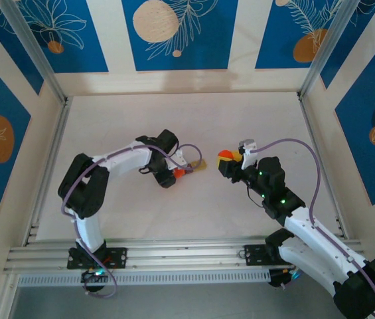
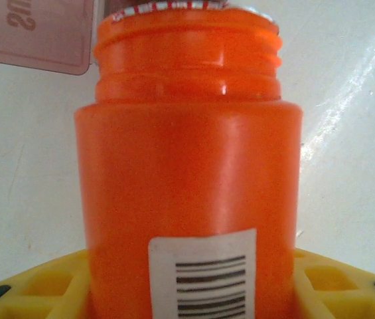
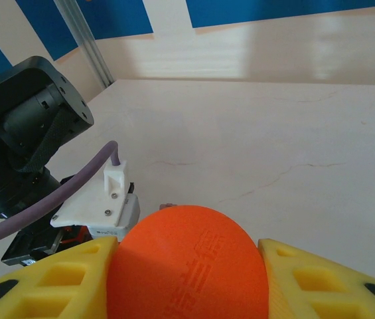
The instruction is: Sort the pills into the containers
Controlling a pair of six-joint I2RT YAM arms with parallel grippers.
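Left arm point(image 1: 122, 159): white link shells, black joint housings, black base block. Right arm point(image 1: 314, 236): same build, with green status lights point(image 1: 281, 199) glowing on its black wrist housings. A lavender cable point(image 1: 301, 145) runs outside each arm in loose loops.

Left fingers point(image 2: 44, 289): yellow plastic, moulded with square pockets, black tips at the outer corners. Right fingers point(image 3: 316, 286): same yellow, pocketed, black-tipped.

White bracket point(image 3: 97, 209) on the left wrist: small screws visible, lavender cable entering at its top.

Cream matte tabletop point(image 1: 194, 212) mid-frame, faint hairline cracks. Blue leaf-and-orange-disc printed wall panels point(image 1: 174, 30) top and sides. Silver aluminium posts point(image 1: 34, 53) upper corners. Ribbed aluminium rail point(image 1: 187, 256) along bottom.
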